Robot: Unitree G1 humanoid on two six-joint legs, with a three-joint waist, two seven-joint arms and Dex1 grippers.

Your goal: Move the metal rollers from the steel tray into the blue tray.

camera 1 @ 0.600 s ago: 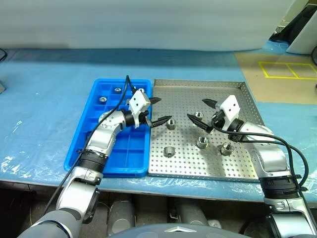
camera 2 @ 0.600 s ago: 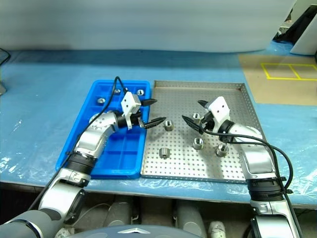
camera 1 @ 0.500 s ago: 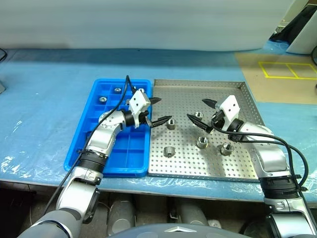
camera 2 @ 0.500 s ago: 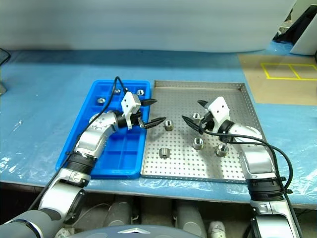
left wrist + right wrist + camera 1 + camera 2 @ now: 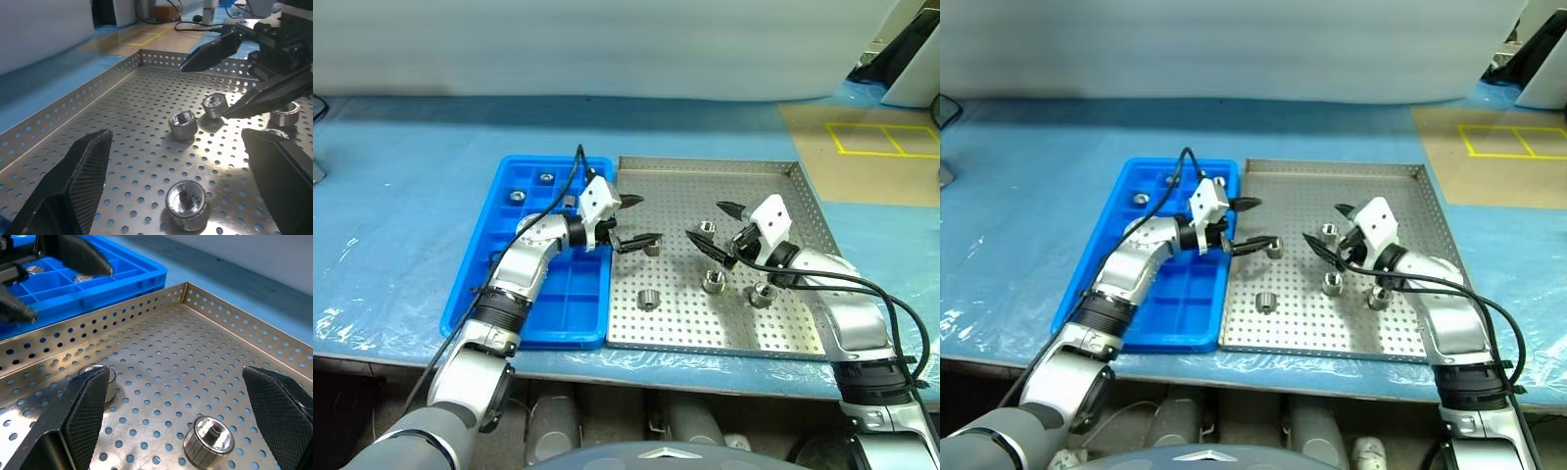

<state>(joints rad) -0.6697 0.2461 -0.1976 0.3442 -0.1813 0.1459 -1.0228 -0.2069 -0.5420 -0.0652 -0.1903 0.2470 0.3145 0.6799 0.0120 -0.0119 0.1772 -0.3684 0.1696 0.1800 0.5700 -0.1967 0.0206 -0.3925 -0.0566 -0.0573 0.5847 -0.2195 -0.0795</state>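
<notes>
The steel tray (image 5: 754,181) holds several metal rollers: one (image 5: 648,300) near its front, two (image 5: 713,282) (image 5: 762,292) by my right arm, one (image 5: 707,230) at mid-tray, and one (image 5: 652,248) by the left fingers. To its left is the blue tray (image 5: 475,284), with rollers (image 5: 517,196) (image 5: 546,177) in its far compartments. My left gripper (image 5: 644,219) is open, reaching in over the steel tray's left edge above a roller (image 5: 187,210). My right gripper (image 5: 704,219) is open too, facing it well above the tray floor, with the mid-tray roller (image 5: 215,104) near its fingertips.
Both trays lie on a blue plastic-covered table (image 5: 401,196). The steel tray's raised rim (image 5: 146,303) runs between the trays. A brown patch of the table top with yellow tape marks (image 5: 881,137) lies at the far right. Black cables trail from both wrists.
My left gripper has edged a little to the right, farther over the steel tray. My right gripper has sunk slightly. The rollers have not moved.
</notes>
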